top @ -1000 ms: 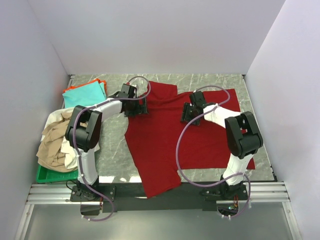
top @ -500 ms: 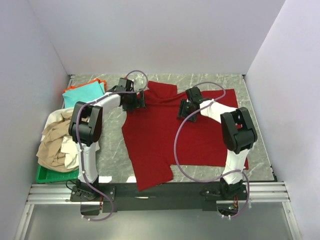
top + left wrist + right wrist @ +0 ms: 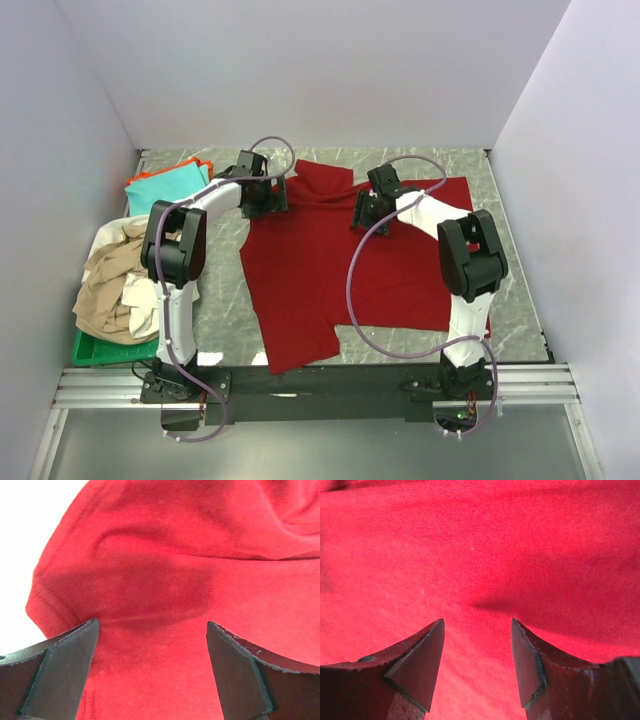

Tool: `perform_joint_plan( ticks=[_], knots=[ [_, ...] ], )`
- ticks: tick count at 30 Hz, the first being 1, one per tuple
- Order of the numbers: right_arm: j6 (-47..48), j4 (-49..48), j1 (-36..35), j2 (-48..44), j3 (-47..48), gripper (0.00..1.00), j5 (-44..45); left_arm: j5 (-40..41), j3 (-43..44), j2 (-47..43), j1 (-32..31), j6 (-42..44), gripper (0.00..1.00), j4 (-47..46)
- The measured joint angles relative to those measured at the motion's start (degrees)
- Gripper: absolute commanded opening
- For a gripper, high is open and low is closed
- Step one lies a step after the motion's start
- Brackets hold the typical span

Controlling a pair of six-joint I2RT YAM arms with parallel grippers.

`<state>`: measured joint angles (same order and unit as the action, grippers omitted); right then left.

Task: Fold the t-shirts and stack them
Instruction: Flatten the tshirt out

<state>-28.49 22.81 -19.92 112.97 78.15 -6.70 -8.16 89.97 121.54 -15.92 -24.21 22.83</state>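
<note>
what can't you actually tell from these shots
- Top view: the green tray is mostly buried under the beige and white t-shirts, and how many lie there is unclear.
- Top view: the orange t-shirt shows only an edge under the teal t-shirt.
- Top view: the left gripper and right gripper hide the red t-shirt beneath them. The wrist views don't settle contact.
</note>
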Motion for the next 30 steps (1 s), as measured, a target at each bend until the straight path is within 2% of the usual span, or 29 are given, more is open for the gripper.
perform_joint_plan(
  ticks=[7,12,16,23,30],
  knots=[
    [0.3,2.0,0.0,-5.8,-1.5,0.63,2.9,3.1,-7.3,-6.4,-0.3,-0.1,0.95,1.3],
    [0.3,0.8,1.5,-12.7,-7.8,0.63,4.5,3.8,-16.2,-13.3,-1.9,-1.0,0.95,-0.1],
    [0.3,0.2,5.4,-15.3,-15.5,0.63,5.1,4.7,-20.3,-14.6,-3.8,-2.0,0.95,-1.8],
    [0.8,-0.1,11.5,-15.7,-21.3,0.63,5.6,6.6,-20.7,-15.3,-5.7,-3.1,0.95,-3.5],
    [1.3,-2.3,13.0,-15.6,-21.3,0.63,5.6,7.0,-20.2,-15.0,-5.9,-3.5,0.95,-3.7]
  ],
)
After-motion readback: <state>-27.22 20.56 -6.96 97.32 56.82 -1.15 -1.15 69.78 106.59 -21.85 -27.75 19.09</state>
